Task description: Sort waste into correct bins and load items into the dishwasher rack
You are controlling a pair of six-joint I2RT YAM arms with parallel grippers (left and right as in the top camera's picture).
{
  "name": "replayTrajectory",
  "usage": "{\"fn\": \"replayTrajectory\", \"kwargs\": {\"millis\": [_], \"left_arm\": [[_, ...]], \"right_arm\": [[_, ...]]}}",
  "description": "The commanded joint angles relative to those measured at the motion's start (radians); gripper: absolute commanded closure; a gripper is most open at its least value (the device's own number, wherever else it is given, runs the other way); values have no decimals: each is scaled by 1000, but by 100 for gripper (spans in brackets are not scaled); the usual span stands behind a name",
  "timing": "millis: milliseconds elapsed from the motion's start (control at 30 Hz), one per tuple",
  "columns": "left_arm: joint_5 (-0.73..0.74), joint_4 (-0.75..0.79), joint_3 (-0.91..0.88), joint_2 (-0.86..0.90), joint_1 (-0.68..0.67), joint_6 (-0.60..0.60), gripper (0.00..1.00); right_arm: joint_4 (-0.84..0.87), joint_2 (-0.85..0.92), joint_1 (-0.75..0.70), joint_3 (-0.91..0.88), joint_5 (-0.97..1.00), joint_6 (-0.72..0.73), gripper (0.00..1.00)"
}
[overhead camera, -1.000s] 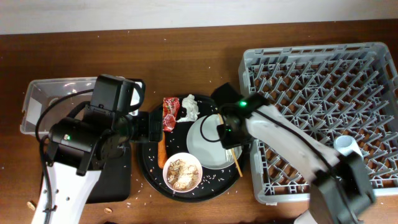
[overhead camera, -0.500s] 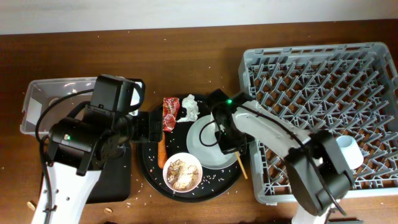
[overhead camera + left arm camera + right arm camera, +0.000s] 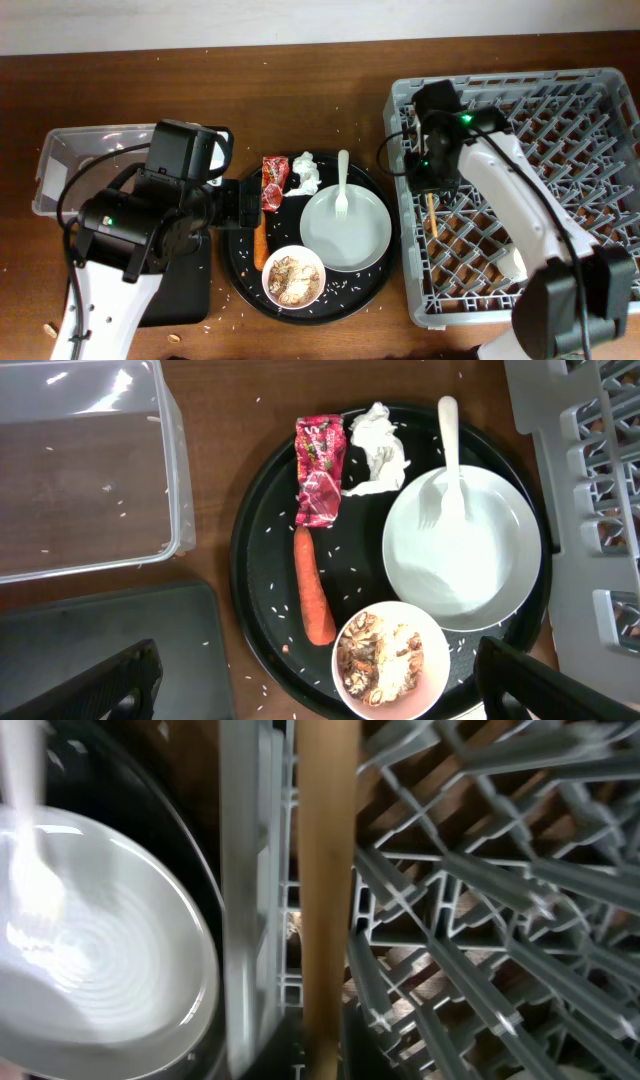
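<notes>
My right gripper [image 3: 430, 183] is shut on the wooden chopsticks [image 3: 430, 214] and holds them over the left edge of the grey dishwasher rack [image 3: 530, 130]. In the right wrist view the chopsticks [image 3: 328, 890] run as a blurred upright bar above the rack's pegs [image 3: 480, 920]. The pale plate [image 3: 345, 230] holds the white fork [image 3: 342, 185]. The bowl of brown scraps [image 3: 293, 277], carrot stick [image 3: 260, 243], red wrapper [image 3: 273, 183] and white tissue [image 3: 305, 172] lie beside it. My left gripper [image 3: 320, 700] is open above the left side of the round tray.
All this waste and tableware sits on a round black tray [image 3: 240, 270]. A clear tub [image 3: 70, 165] stands at far left, and a shallow black tray [image 3: 185, 290] lies under my left arm. Rice grains are scattered around.
My right gripper has lifted the chopsticks off the plate and carried them up and right to the rack's left edge. The fork now shows. The left arm has not moved.
</notes>
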Motion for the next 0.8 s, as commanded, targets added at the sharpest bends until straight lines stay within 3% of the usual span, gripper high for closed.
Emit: {"fn": "replayTrajectory", "kwargs": {"millis": [0,100,200,300,500,600,667,733,767], "left_arm": [[-11,0,16,-2,3,-10,1],[-11,0,16,-2,3,-10,1],[-11,0,16,-2,3,-10,1],[-11,0,16,-2,3,-10,1],[-11,0,16,-2,3,-10,1],[-11,0,16,-2,3,-10,1],[-11,0,16,-2,3,-10,1],[-11,0,16,-2,3,-10,1],[-11,0,16,-2,3,-10,1]], "right_arm": [[6,-23,16,21,11,7,60],[12,-80,64,68,-66,21,59],[101,-83,206,49,-101,150,54],[214,32,349,3,42,343,53],[286,280,362,3,8,388,54],[310,311,362,3,8,414,55],[323,311,362,3,8,414,69],[328,311,362,3,8,414,93],[329,311,362,3,8,405,96]]}}
